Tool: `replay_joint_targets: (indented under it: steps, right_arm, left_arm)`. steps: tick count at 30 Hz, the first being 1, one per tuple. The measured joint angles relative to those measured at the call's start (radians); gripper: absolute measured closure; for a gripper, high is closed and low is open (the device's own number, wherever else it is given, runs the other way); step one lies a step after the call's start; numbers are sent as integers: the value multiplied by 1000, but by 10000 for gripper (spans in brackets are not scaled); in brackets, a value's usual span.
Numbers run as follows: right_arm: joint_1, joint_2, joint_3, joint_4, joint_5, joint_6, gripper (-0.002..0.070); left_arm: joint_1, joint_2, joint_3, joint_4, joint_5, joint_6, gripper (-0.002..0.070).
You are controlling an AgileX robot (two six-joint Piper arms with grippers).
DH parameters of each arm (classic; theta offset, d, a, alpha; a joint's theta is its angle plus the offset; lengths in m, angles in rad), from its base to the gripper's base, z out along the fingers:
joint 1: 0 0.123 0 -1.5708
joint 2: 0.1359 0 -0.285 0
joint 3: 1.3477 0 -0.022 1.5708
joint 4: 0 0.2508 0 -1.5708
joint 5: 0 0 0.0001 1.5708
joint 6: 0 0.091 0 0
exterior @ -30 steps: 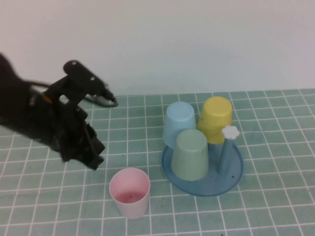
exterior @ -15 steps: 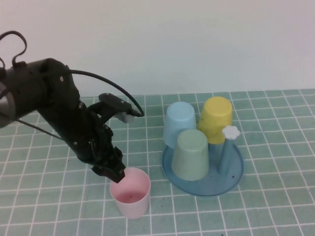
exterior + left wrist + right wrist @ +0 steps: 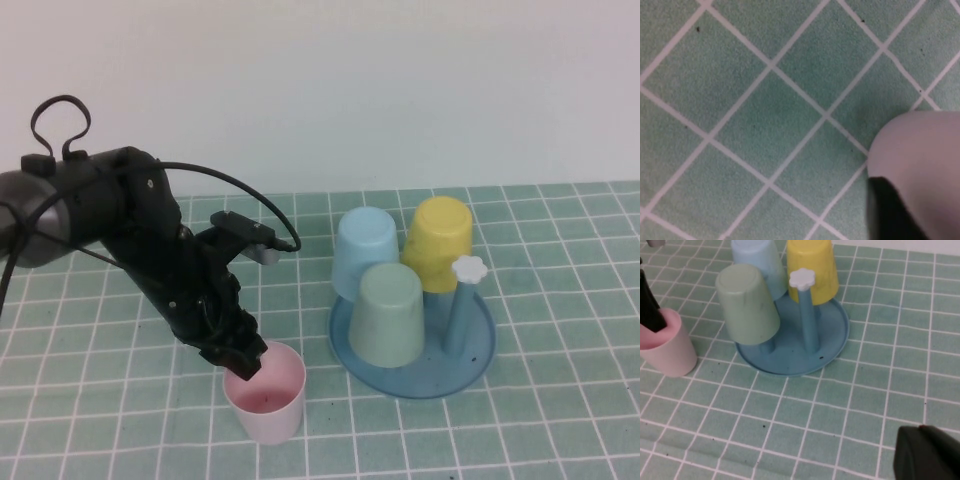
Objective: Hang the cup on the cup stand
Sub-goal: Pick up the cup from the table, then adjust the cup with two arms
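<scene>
**Left hand at the rim of the pink cup**

The cup (image 3: 264, 392) stands upright, mouth up, on the green tiled bench (image 3: 560, 440), near the front edge and just left of the cup stand (image 3: 480, 350), apart from it. The left hand (image 3: 243, 362) reaches down at the cup's left rim, with one dark finger (image 3: 650, 310) inside the mouth against the wall; the other finger cannot be made out, so whether the rim is pinched cannot be told. In the left wrist view a dark fingertip (image 3: 890, 212) lies against the pale pink wall.

The cup stand carries three upturned cups on its pegs: a pale green cup (image 3: 388, 312) at the front, a light blue cup (image 3: 364, 250) behind it, and a yellow cup (image 3: 438, 242) at the back right. One peg (image 3: 462, 310) stands bare, topped by a white flower cap (image 3: 468, 268).

The right hand (image 3: 927, 455) hangs above the bench to the right of the stand, well apart from it, its fingers pressed together.
</scene>
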Motion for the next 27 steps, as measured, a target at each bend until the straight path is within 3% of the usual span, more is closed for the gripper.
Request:
replay_joint_targets:
  steps: [3, 6, 12, 20, 24, 27]
  right_arm:
    - [0, 0, 0, 0, 0, 0, 678]
    - [0, 0, 0, 0, 0, -2, 678]
    - [18, 0, 0, 0, 0, -77, 678]
    - [154, 41, -2, 0, 9, -249, 670]
    - [222, 98, -27, 2, -11, -301, 566]
    - [262, 157, -66, 6, -45, -329, 423]
  left_arm:
    - [0, 0, 0, 2, -2, 5, 593]
    - [5, 0, -5, 24, 1, 12, 650]
    - [14, -6, -124, 9, 216, 64, 665]
    - [14, -108, -262, -214, 220, 65, 665]
    - [-6, -129, -264, -323, 222, 50, 666]
    - [-42, -144, -264, -359, 222, 50, 666]
